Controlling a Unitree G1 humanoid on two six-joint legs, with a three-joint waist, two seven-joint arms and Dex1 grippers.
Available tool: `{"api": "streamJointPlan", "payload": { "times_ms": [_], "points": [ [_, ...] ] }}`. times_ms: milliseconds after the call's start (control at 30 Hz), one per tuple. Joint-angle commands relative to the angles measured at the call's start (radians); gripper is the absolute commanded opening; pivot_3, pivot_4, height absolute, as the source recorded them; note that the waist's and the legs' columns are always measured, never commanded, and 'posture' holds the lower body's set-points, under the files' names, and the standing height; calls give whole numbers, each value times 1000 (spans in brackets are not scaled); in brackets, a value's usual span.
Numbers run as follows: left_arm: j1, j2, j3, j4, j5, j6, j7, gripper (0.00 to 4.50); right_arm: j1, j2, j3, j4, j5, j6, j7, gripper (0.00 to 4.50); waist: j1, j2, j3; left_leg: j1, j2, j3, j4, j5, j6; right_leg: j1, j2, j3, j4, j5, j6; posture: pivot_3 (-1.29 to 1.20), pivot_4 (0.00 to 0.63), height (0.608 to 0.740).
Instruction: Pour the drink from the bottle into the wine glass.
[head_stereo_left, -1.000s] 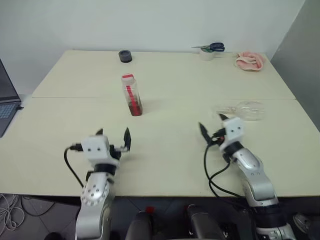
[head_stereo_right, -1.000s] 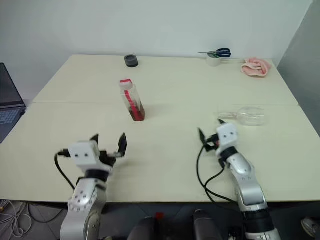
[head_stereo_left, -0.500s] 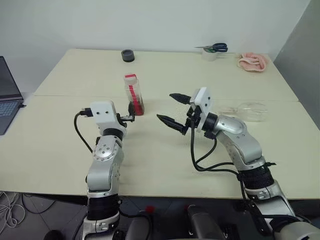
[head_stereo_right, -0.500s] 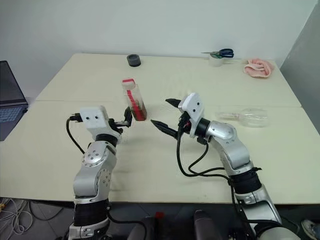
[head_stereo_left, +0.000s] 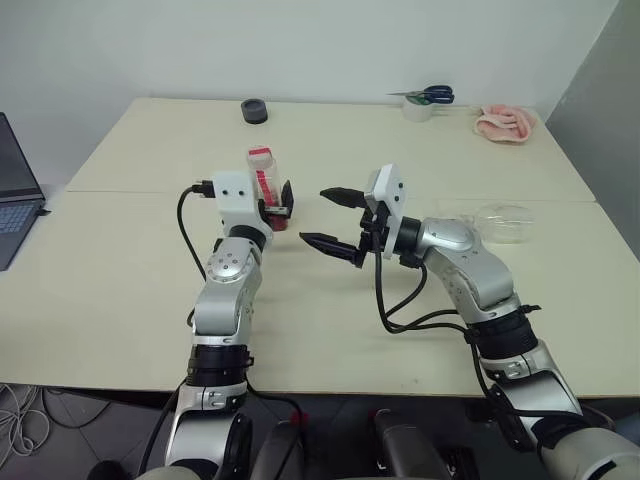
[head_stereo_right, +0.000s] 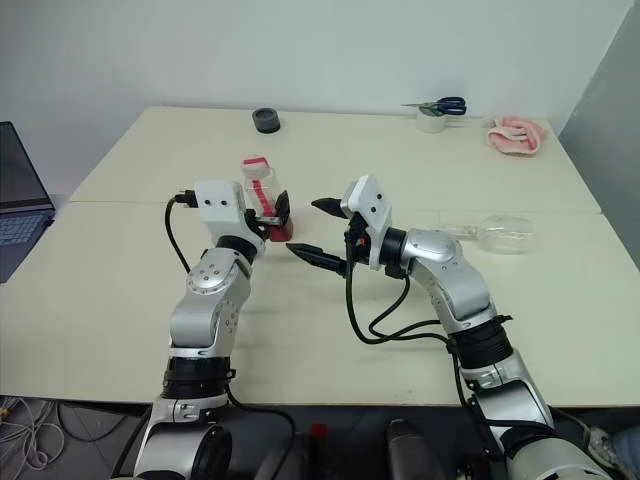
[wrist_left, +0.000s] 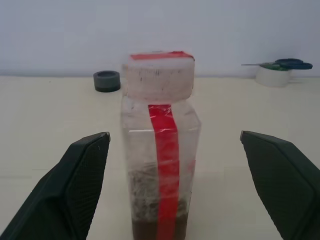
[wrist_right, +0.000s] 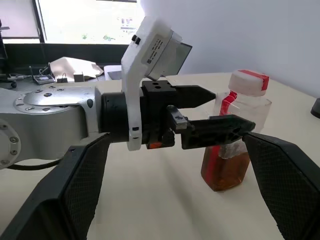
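Note:
The bottle (head_stereo_left: 263, 178) stands upright near the middle of the table, with a pale cap and a red label strip. The amber drink (wrist_right: 225, 172) fills only its bottom. My left gripper (wrist_left: 173, 134) is open and level, with its two black fingertips just short of the bottle, neither touching it. My right gripper (head_stereo_left: 313, 215) hangs open just right of the bottle, pointing left at it, with nothing between its fingers. The wine glass (head_stereo_left: 497, 220) lies on its side on the table, further right, behind my right arm.
A black tape roll (head_stereo_left: 254, 110) sits at the table's far edge. A white tape roll (head_stereo_left: 414, 110) with scissors (head_stereo_left: 428, 95) on it and a pink cloth (head_stereo_left: 502, 122) are at the far right. A laptop (head_stereo_left: 12, 195) is at the left edge.
My left gripper rose and moved forward until its fingers are just short of the bottle. My right gripper lifted from beside the glass, swung left and now points at the bottle. Both stayed open.

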Motion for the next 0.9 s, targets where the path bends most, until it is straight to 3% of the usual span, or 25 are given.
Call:
{"api": "streamJointPlan", "payload": {
  "times_ms": [33,900],
  "points": [
    [-49,10,-5,30,12,-50,-6,4480,-26,0,-29,-47,22,12,-2,4500,0,0,0,0,0,0,0,0,0,0,0,0,0,0,0,0,150,740],
    [-179,27,9,321,61,-224,43,4480,-59,-2,-68,31,6,-5,-44,4500,0,0,0,0,0,-1,0,0,0,0,0,-1,0,0,0,0,150,740]
  ]
}}
